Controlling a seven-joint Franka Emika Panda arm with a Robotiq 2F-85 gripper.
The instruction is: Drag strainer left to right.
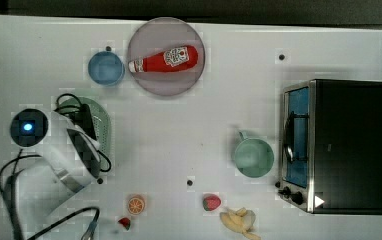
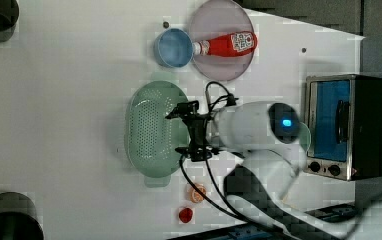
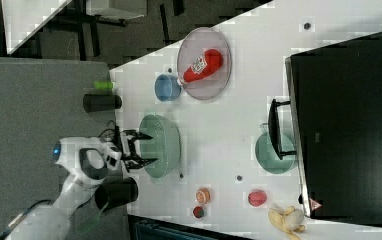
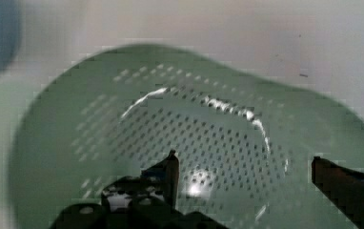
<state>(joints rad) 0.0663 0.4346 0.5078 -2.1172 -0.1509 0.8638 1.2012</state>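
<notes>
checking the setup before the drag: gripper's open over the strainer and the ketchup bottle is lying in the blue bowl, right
Not quite. The gripper is open over the strainer, but the ketchup bottle lies on the round plate, not in the blue bowl, which sits beside the plate. The top view shows this plainly.

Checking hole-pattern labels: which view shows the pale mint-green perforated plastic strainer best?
The left view: the pale mint-green perforated plastic strainer shows nearly whole, holes visible. The wrist view shows holes close but blurred. In the top view the arm covers most of it. The right view shows it small.
</notes>
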